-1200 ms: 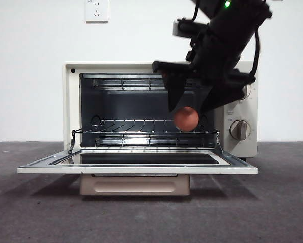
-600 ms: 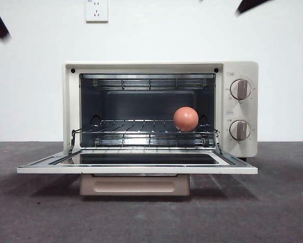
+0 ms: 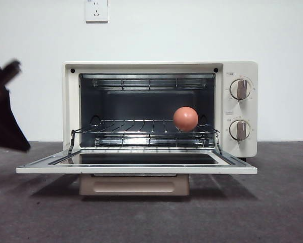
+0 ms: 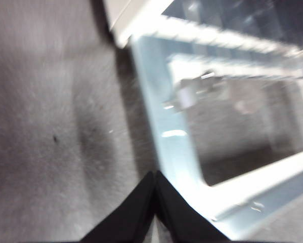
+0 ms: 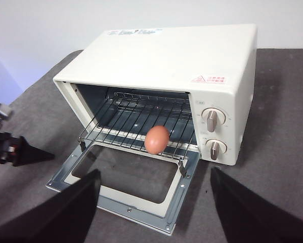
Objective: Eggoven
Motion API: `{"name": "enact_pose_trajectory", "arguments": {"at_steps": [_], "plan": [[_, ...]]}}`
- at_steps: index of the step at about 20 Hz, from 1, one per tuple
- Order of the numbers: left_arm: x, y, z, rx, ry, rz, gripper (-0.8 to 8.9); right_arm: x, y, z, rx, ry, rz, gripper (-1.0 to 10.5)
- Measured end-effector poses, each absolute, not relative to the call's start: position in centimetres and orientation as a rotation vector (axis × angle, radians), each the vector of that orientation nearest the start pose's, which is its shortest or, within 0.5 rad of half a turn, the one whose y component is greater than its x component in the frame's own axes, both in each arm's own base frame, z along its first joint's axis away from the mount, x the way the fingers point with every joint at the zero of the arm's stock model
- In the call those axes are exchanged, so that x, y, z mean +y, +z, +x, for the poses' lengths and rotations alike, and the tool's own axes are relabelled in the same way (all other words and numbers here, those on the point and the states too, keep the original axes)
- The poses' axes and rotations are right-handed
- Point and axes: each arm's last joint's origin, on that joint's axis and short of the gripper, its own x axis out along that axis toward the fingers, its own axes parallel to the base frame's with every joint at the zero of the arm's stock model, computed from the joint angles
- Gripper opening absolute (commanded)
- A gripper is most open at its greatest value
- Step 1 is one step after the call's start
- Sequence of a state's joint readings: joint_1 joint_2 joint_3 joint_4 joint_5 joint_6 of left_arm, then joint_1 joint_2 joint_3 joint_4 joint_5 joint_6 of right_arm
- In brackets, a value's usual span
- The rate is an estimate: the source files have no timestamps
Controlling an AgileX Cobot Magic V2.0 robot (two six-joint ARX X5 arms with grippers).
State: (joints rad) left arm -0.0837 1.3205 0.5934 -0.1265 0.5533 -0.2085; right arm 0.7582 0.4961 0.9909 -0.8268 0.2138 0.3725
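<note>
The reddish-brown egg [image 3: 185,119] [image 5: 157,139] rests on the wire rack [image 3: 141,126] inside the cream oven [image 3: 141,68] [image 5: 181,55], toward the right side near the knobs. Nothing touches it. The oven door [image 3: 136,169] [image 5: 116,198] hangs open and flat. My right gripper [image 5: 155,171] is open and empty, held high and back from the oven, looking down on it. My left gripper [image 4: 155,175] is shut and empty, close to the left corner of the open door [image 4: 177,147]. It shows as a dark shape [image 3: 4,119] at the left edge of the front view.
Two knobs [image 3: 241,89] sit on the oven's right panel. A wall socket [image 3: 96,10] is above the oven. The dark grey tabletop [image 3: 272,202] stretches in front of and beside the oven.
The right gripper let go of the egg on the rack and rose out of the front view. The left arm came down into view at the left edge.
</note>
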Motion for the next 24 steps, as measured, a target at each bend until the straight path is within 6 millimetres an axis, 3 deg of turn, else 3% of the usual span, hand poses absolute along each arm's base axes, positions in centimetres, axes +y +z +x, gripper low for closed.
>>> {"name": "enact_pose_trajectory", "arguments": {"at_steps": [5,11,18,24], "plan": [[-4.0,13.6,25.0,1.006,-0.505,-0.408,0.06,4.0,36.6,5.1,0.402,0.473,0.201,3.5],[-4.8,12.4,25.5,1.024,-0.627,-0.472,0.06,3.9,36.5,5.1,0.409,0.444,0.215,3.5],[-4.6,12.7,25.5,1.019,-0.759,-0.624,0.06,3.9,36.5,5.1,0.411,0.441,0.214,3.5],[-4.7,14.8,27.1,0.837,-0.897,-0.730,0.06,3.9,36.5,5.1,0.412,0.440,0.217,3.5]]}}
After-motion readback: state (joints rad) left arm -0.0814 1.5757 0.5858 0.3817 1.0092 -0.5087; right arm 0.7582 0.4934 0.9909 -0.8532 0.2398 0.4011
